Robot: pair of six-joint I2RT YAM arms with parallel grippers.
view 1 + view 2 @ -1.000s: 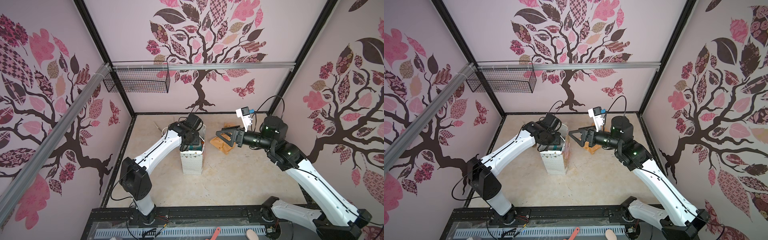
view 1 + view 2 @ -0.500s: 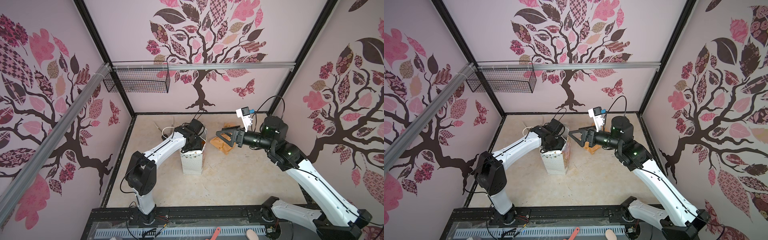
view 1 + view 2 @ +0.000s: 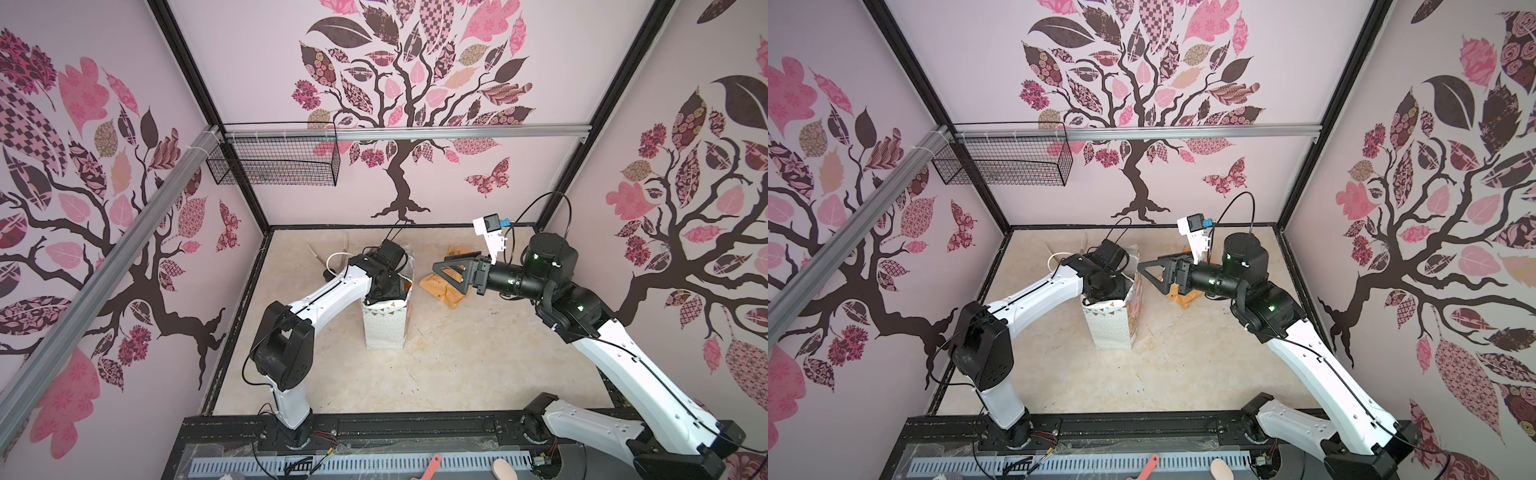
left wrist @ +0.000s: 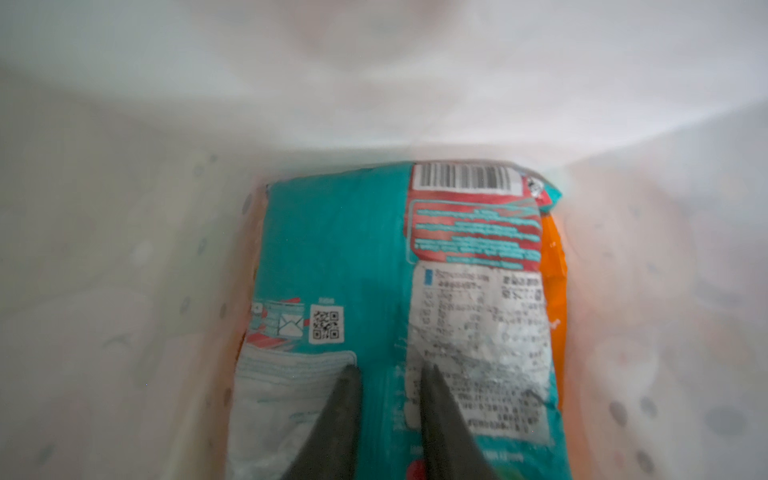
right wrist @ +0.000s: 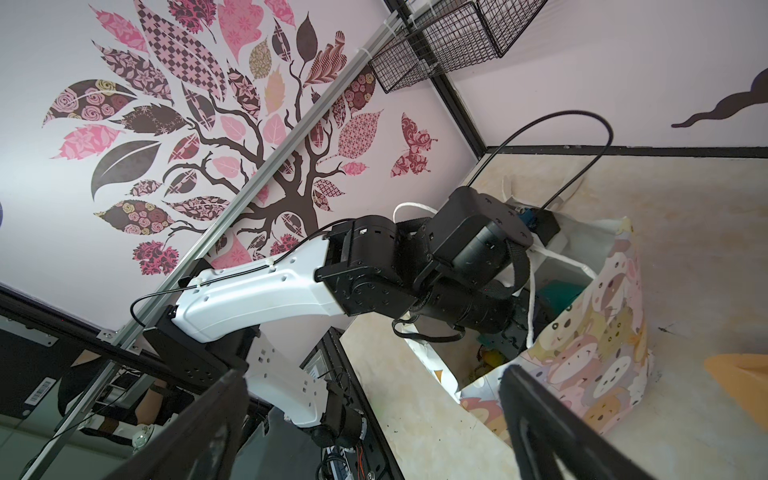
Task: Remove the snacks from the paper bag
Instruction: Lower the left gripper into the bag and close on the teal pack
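While the teal packet [image 4: 332,257] lies deep inside the paper bag [image 3: 384,328] against an orange packet [image 4: 555,266], the left gripper [image 4: 390,368] is still closing over its film. The next move is probably to finish closing on the film. The right gripper [image 3: 441,266] hovers wide and empty at the bag's 3 o'clock.

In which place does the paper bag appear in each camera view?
Top view: paper bag mid-floor.
Top view: same spot.
Left wrist: its white inner walls surround the teal packet.
Right wrist: lower right.
Shared landmark: left arm reaching in; left wrist shows only its fingers.
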